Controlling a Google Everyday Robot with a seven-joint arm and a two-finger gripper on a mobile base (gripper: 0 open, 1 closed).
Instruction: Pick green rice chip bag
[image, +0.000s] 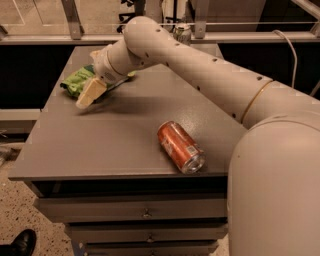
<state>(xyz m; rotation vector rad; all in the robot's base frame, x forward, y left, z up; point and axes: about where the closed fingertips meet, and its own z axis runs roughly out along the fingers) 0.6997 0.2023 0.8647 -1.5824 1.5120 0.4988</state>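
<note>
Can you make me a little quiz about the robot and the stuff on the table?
1. True or false: the red soda can is standing upright.
2. The gripper is at which thing? A) the green rice chip bag B) the red soda can C) a cup
3. Fill in: the can lies near the front edge of the grey ____.
Key: 1 false, it lies on its side. 2 A, at the bag's near edge, far left on the table. 3 table.
</note>
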